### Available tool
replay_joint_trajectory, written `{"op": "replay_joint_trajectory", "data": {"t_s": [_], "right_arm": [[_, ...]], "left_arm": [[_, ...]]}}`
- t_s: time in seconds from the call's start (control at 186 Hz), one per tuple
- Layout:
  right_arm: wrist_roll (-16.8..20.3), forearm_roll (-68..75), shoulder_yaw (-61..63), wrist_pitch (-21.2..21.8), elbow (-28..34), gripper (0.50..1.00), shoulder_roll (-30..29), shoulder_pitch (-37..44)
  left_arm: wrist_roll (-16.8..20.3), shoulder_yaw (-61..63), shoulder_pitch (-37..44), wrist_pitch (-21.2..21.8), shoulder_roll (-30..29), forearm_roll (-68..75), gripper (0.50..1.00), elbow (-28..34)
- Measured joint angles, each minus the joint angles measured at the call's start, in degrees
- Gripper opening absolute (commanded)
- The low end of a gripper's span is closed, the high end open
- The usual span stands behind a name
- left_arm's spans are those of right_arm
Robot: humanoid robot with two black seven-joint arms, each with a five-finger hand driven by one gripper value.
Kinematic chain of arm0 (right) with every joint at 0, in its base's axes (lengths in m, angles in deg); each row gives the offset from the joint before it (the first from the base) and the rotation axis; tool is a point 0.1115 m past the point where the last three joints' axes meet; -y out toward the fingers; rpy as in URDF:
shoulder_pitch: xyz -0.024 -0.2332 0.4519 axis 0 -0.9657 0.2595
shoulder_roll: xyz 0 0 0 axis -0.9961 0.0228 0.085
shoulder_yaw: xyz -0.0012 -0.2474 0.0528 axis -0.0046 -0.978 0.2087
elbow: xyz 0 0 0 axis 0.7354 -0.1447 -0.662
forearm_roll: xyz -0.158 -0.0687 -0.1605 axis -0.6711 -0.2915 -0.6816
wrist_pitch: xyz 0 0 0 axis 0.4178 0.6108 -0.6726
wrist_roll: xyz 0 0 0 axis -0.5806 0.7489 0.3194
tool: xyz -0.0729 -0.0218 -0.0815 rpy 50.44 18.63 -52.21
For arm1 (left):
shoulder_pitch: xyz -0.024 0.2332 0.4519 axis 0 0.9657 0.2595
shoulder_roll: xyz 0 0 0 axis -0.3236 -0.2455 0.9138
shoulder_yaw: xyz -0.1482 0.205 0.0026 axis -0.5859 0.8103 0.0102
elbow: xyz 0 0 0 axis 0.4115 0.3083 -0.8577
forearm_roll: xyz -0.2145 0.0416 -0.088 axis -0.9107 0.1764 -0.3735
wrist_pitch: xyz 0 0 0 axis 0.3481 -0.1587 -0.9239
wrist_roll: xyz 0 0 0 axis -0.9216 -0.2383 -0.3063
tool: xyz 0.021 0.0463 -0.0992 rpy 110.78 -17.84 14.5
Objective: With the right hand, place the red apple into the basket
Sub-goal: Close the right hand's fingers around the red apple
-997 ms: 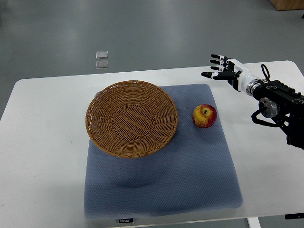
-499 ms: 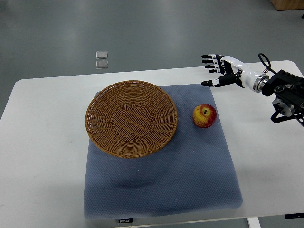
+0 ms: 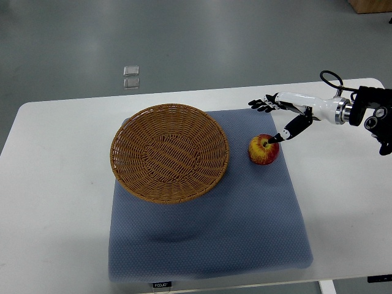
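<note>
Red apple (image 3: pixel 264 149) w/ a bit of yellow sits on the blue-grey mat (image 3: pixel 208 233), at about 3 o'clock from the basket (image 3: pixel 169 152). It is just beside the basket rim but not touching it, and not inside.

Basket is round, brown, woven, and has nothing in it. It lies on the mat's upper left part, w/ its left edge hanging a little over the mat side. Mat lies on a white table (image 3: pixel 55 202).

Right hand (image 3: pixel 283 114) comes in from the 3 o'clock side of the pic, on a white forearm w/ a black arm part behind it. Its fingers are spread wide and it holds nothing. Four fingers (image 3: pixel 260 104) point toward 9 o'clock, above the apple at about its 12 o'clock. The thumb (image 3: pixel 288 131) reaches down toward 7 o'clock, and its dark tip is right at the apple's top right edge. Can't tell if the tip really touches the apple or just hangs over it.

Two small clear squares (image 3: pixel 131 77) lie on the grey floor past the table, at 12 o'clock from the basket.
</note>
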Motion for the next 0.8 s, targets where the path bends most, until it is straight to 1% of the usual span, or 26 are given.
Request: {"op": "replay_joint_trajectory", "data": {"t_s": [0.177, 0.472, 0.579, 0.735, 0.799], "right_arm": [[-0.02, -4.84, -2.71, 0.17, 1.84, 0.917, 0.20, 0.96], [-0.02, -7.67, -7.37, -0.59, 2.15, 0.917, -0.41, 2.63], [-0.02, -9.25, -8.04, -1.79, 2.16, 0.915, -0.78, 2.67], [0.12, -10.44, -10.51, -4.85, 2.05, 0.913, -0.95, 2.73], [0.12, -10.52, -11.36, -5.66, 1.97, 0.903, -0.96, 2.75]], "left_arm": [[0.00, 0.07, 0.00, 0.00, 0.00, 0.00, 1.000, 0.00], [0.00, 0.08, 0.00, 0.00, 0.00, 0.00, 1.000, 0.07], [0.00, 0.05, 0.00, 0.00, 0.00, -0.02, 1.000, 0.07], [0.00, -0.01, 0.00, 0.02, 0.00, -0.03, 1.000, 0.04], [0.00, -0.01, 0.00, 0.02, 0.00, -0.03, 1.000, 0.04]]}}
